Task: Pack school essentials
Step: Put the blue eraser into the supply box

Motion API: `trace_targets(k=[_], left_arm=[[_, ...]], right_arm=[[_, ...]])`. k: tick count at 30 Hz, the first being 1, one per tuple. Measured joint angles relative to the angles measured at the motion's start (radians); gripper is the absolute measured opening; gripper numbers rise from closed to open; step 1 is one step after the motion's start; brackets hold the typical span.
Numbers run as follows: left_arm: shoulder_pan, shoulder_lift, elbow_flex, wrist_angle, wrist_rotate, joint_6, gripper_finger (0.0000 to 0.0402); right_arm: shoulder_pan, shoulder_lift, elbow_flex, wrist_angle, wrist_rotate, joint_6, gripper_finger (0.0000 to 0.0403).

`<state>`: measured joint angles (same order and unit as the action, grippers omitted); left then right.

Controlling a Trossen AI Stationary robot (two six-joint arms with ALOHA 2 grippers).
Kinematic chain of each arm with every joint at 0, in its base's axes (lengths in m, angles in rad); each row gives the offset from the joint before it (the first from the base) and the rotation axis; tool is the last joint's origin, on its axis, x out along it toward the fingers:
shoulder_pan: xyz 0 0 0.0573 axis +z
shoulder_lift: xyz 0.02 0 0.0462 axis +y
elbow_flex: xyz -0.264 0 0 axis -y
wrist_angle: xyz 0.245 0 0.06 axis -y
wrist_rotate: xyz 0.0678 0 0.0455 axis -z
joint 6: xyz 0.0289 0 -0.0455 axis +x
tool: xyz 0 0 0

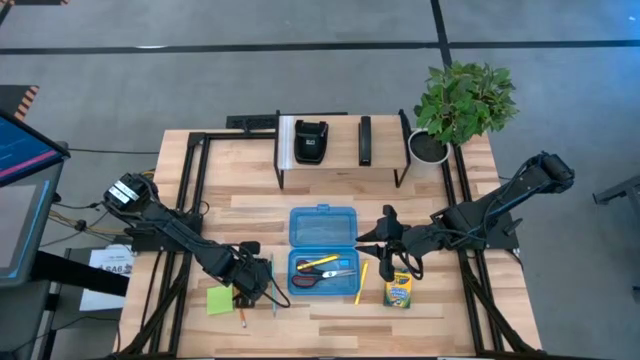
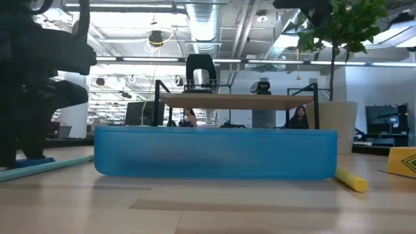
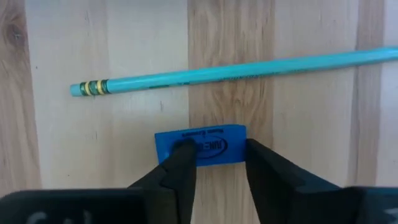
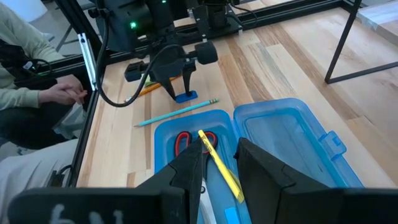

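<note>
My left gripper [image 1: 258, 283] points down at the table's near left, closing on the blue eraser [image 3: 200, 146]. The teal pencil [image 3: 236, 68] lies flat just beyond it. The green sticky-note pad [image 1: 220, 300] and an orange pencil [image 1: 240, 316] lie beside the gripper. The blue case [image 1: 322, 250] lies open with red-handled scissors [image 1: 335, 274] and a yellow pencil [image 4: 217, 163] in its tray. Another yellow pencil [image 1: 361, 283] and the crayon box [image 1: 398, 291] lie to its right. My right gripper [image 1: 385, 238] hangs above the case's right side, open with a narrow gap and holding nothing. My left gripper has the blue eraser between its two fingers, coming from above and pointing down. One fingertip [image 3: 181, 149] covers part of the eraser's printed face, and the other [image 3: 254, 149] stands against its short end [image 3: 241, 144]. The eraser lies on the table.
A wooden shelf with black devices stands at the far middle, and a potted plant [image 1: 460, 105] at the far right. A seated person [image 4: 31, 93] is beyond the table's front edge. Bare wood lies near the front edge.
</note>
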<state>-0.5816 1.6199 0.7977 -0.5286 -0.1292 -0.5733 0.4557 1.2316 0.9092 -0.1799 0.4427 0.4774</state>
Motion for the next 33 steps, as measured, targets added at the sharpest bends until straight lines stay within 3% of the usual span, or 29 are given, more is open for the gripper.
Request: trace_targets(k=[13,25,33], left_arm=[[-0.001,0.000,0.035,-0.010,0.044,0.066,0.0006],[-0.002,-0.001,0.044,-0.021,0.049,0.066,0.0000],[-0.029,-0.003,0.138,-0.125,-0.006,0.083,0.0000]], right_arm=[[0.000,0.000,0.000,-0.002,0.000,0.001,0.0120],[0.000,0.000,0.000,-0.002,0.000,0.004,0.0120],[0.000,0.000,0.000,-0.002,0.000,0.004,0.0120]])
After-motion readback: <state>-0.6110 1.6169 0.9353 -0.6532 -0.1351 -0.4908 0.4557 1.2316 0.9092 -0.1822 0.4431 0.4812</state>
